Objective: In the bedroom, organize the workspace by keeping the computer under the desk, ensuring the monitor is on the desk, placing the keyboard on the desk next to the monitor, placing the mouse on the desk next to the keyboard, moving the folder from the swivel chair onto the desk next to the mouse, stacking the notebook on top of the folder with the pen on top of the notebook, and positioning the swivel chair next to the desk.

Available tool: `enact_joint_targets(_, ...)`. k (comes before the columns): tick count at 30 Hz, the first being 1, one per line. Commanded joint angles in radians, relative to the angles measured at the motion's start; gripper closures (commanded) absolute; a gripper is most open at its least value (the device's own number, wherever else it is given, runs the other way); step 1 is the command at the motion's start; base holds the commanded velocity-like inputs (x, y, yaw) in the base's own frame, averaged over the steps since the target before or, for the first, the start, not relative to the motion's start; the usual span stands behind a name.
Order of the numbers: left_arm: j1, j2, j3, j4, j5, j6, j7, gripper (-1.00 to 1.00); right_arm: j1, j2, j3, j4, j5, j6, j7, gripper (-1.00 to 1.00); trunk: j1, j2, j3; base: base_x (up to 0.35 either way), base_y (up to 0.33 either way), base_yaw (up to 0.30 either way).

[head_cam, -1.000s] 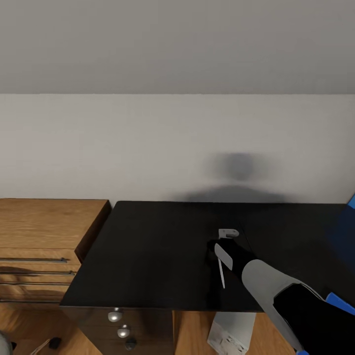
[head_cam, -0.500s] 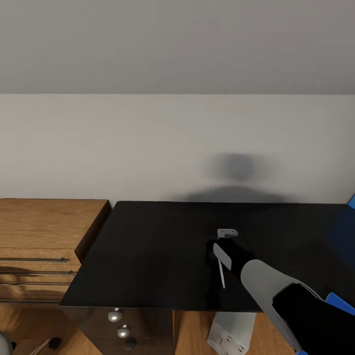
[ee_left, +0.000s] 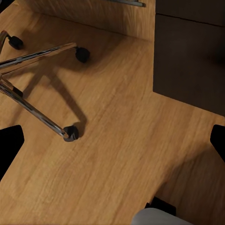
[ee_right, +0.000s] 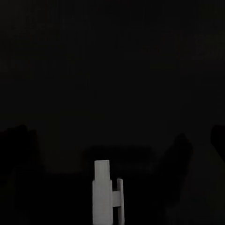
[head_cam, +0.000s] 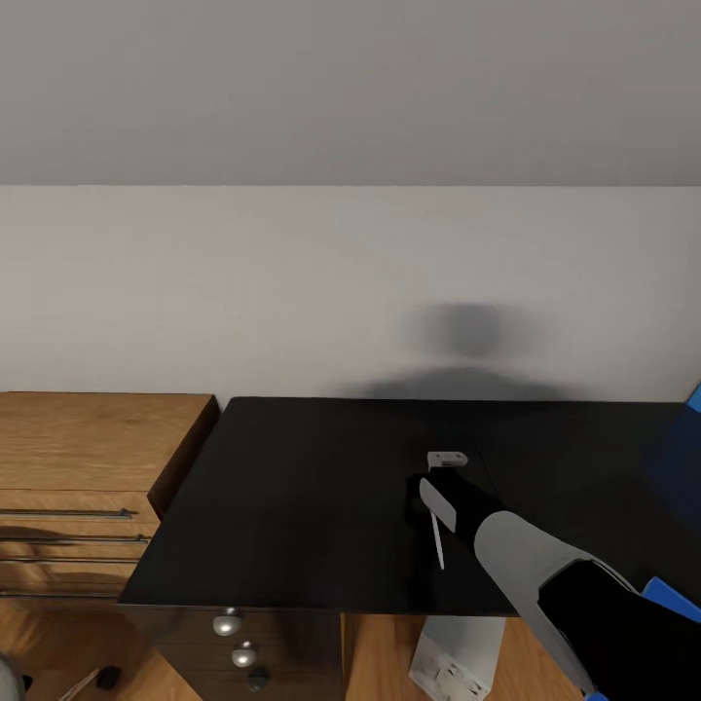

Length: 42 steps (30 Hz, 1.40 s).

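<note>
since a second ago the right gripper [head_cam: 440, 484] has crept slightly left over the glossy black desk [head_cam: 312, 497]; camera and everything else unchanged. a thin white stick, the pen [head_cam: 437, 538], lies on the desk top at lower centre of the head view just beside the right gripper, and i can't tell whether the jaws are parted or clenched. left gripper [ee_left: 112, 138] is released, two black fingertips wide apart over wood-grain floor, with the swivel chair [ee_left: 33, 89] chrome legs and three black casters at upper left.
</note>
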Motion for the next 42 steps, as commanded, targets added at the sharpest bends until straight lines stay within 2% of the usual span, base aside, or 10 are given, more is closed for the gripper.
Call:
enact_joint_targets(1,0.0,0.0,-0.009,0.0,0.003,-0.002,0.007,-1.0,0.0,0.0,0.006,0.023,-0.025,0.014,-0.002,-1.0,0.0,0.0,-0.001,0.0,0.0,0.0)
enact_joint_targets(20,0.0,0.0,-0.009,0.0,0.003,-0.002,0.007,-1.0,0.0,0.014,0.007,0.045,-0.027,0.024,-0.004,-1.0,0.0,0.0,-0.001,0.0,0.0,0.0)
enact_joint_targets(31,0.0,-0.002,-0.009,0.0,0.003,-0.004,0.006,-1.0,0.0,0.015,0.004,0.046,-0.029,0.066,-0.004,-1.0,0.0,0.0,-0.001,0.0,0.0,0.0)
enact_joint_targets(42,0.0,-0.004,-0.009,0.0,0.003,-0.005,0.006,-1.0,0.0,0.014,0.003,0.046,-0.03,0.07,-0.004,-1.0,0.0,0.0,-0.001,0.0,0.0,0.0)
